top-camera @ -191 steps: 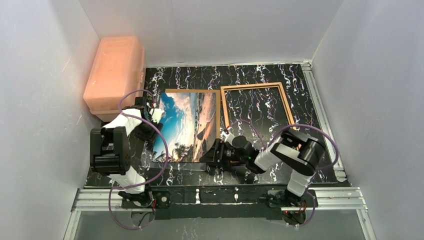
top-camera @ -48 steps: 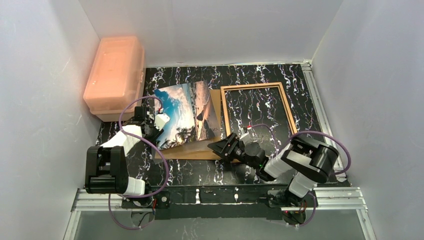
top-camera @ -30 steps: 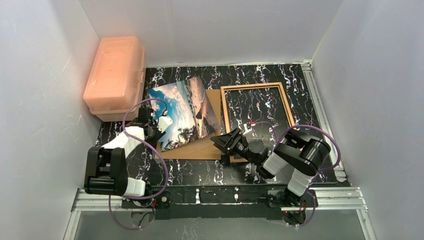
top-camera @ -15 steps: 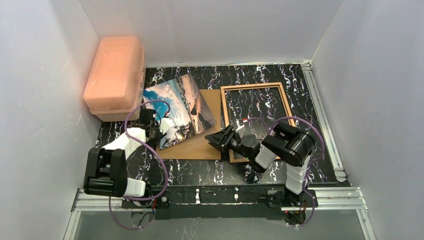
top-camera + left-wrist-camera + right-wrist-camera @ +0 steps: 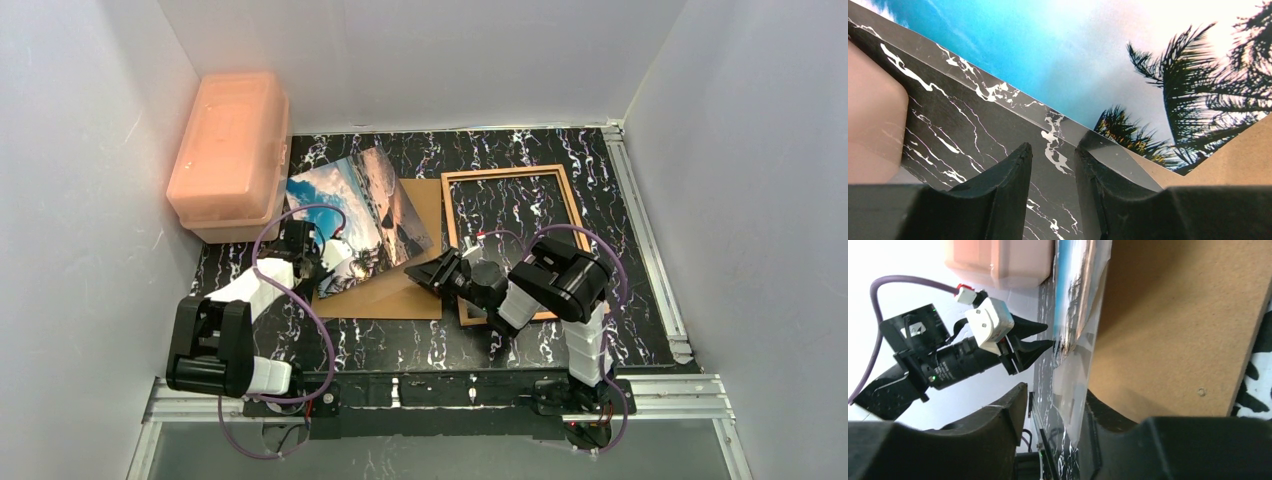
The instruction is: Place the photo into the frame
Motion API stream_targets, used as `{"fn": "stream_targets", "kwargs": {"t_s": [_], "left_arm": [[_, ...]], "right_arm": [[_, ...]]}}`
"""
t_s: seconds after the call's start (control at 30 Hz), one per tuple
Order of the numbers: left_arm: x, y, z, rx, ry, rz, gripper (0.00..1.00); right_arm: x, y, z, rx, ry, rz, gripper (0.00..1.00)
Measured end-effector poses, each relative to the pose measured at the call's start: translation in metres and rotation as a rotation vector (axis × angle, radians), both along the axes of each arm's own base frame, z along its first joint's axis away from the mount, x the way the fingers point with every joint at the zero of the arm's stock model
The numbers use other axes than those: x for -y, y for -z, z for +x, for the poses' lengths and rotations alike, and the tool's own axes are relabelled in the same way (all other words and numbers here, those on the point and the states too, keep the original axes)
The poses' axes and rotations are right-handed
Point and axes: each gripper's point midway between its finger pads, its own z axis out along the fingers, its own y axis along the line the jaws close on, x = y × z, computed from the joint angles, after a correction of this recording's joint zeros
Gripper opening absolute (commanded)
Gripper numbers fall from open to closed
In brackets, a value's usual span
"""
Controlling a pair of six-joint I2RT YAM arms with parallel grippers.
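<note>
Well, the left arm is reaching forward from its base, with its white forearm angled up and to the right. The left gripper (image 5: 338,256) is partly open beside the near corner of the large glossy beach photo (image 5: 355,205), the one with blue sky, palms and tan sand. From the right wrist camera you can see those dark fingertips (image 5: 1048,343) standing apart beside the print's edge. The print is lifted off the black, white-veined marble tabletop (image 5: 420,345) and tilts, with its far end toward the pale pink lidded plastic box (image 5: 230,140).

Under it and to its right lies the plain brown rectangular backing board (image 5: 400,290), flat on the table. The large rectangular wood-edged picture frame (image 5: 505,173) lies flat to the right of the board, with the marble showing through its middle.

The right arm rises from its base, bends sharply at the elbow and folds back to the left, low over the frame's near left corner. The right gripper (image 5: 425,272) points left across the board. Its jaws stand apart, with the edge of a thin shiny sheet running between them. I can't tell whether either finger touches the sheet.
</note>
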Motion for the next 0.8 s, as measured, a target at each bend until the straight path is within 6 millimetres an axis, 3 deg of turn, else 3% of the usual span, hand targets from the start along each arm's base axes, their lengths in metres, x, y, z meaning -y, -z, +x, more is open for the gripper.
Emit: {"fn": "stream_targets", "kwargs": {"t_s": [0.17,0.27,0.4,0.53,0.63,0.8], "left_arm": [[-0.002,0.0,0.0,0.01,0.015,0.019,0.36],[-0.003,-0.001,0.001,0.016,0.014,0.024,0.38],[-0.004,-0.003,0.001,0.01,0.004,0.026,0.5],[0.003,-0.008,-0.017,-0.085,-0.038,-0.033,0.56],[0.016,-0.027,-0.024,-0.14,-0.067,-0.112,0.57],[0.035,-0.076,-0.005,-0.067,-0.095,-0.227,0.56]], "right_arm": [[-0.005,0.001,0.006,0.0,0.004,-0.007,0.1],[-0.007,0.002,0.007,0.001,0.004,-0.012,0.06],[-0.006,0.006,0.007,-0.008,0.007,-0.03,0.02],[-0.003,0.003,0.007,-0.008,0.01,-0.076,0.01],[0.002,-0.026,0.007,0.043,0.021,-0.11,0.01],[0.021,-0.092,0.009,0.164,0.075,-0.169,0.01]]}}
